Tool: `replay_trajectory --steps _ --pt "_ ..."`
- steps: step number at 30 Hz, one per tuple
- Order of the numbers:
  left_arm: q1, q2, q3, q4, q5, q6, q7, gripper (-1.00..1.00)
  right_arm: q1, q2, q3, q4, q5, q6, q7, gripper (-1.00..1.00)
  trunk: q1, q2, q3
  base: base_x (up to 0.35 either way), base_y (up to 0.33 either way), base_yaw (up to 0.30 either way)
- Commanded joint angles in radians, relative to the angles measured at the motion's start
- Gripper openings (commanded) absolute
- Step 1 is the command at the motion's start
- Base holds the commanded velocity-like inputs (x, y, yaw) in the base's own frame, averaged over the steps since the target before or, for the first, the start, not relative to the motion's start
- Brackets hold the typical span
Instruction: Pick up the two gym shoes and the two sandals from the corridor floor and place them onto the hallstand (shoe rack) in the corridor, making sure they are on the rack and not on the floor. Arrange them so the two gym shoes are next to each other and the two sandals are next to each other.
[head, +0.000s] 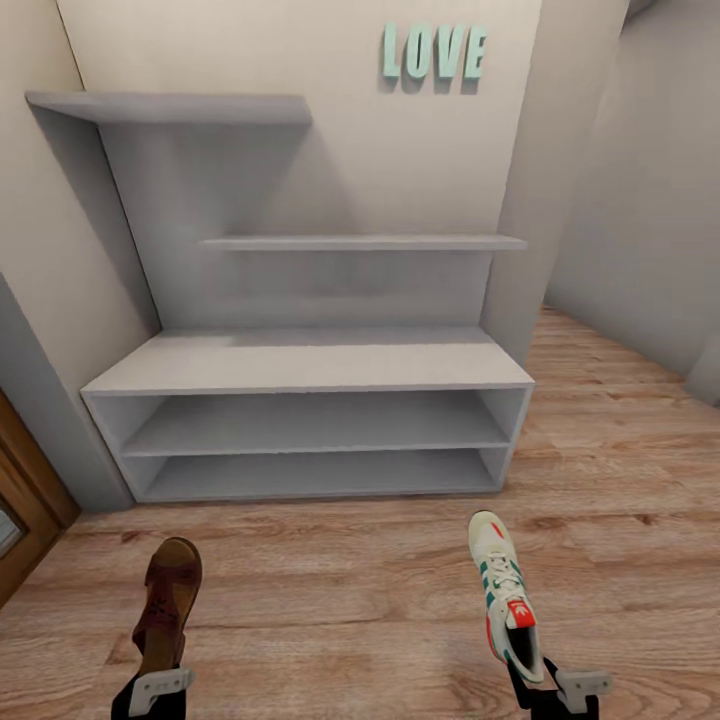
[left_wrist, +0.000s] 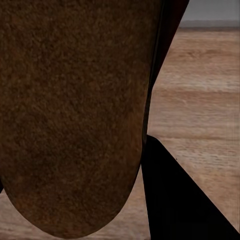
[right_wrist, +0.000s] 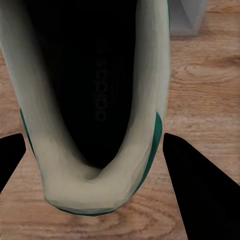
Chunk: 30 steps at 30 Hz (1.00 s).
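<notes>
— Where were the shoes at that point?

— I had one in each arm. The left tool (head: 158, 690), at the lower left of the head frame, was closed on a sandal (head: 168, 605); the right tool (head: 560, 690), at the lower right, was clamped on a gym shoe (head: 505, 595) at its heel end.

— Which way did they point?

— Both ran lengthwise away from me, toes toward the hallstand (head: 310, 375). The sandal's long axis leaned a little to the right as it rose in the frame; the gym shoe's toe sat up and slightly left of its heel. The right wrist camera looked straight down into the gym shoe's dark opening (right_wrist: 95, 90), with a black finger (right_wrist: 200, 190) on either side of the heel. The left wrist camera had the sandal's brown sole (left_wrist: 70, 115) close up.

— And the hallstand?

— It stood in the middle of the head frame, beyond the corridor floor (head: 340, 610); both held shoes were in front of it.
</notes>
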Motion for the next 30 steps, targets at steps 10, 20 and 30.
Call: replay_trajectory --steps 10,20,30 --pt "-0.126 -0.026 -0.013 0.099 -0.028 0.197 0.002 -1.00 -0.001 -0.013 -0.014 -0.003 0.004 -0.002 -0.023 -1.00 0.000 0.000 -0.001 0.000 0.000 0.000" --pt "-0.331 -0.048 -0.185 0.099 -0.062 0.571 0.057 -1.00 -0.001 -0.041 -0.072 -0.002 0.000 0.002 -0.183 -1.00 0.000 0.000 -0.001 0.000 0.000 0.000" --pt "-0.531 -0.096 -0.293 0.097 -0.062 0.846 0.114 -1.00 -0.001 -0.067 -0.288 -0.005 0.003 0.008 -0.192 -1.00 0.000 0.000 -0.001 0.000 0.000 0.000"
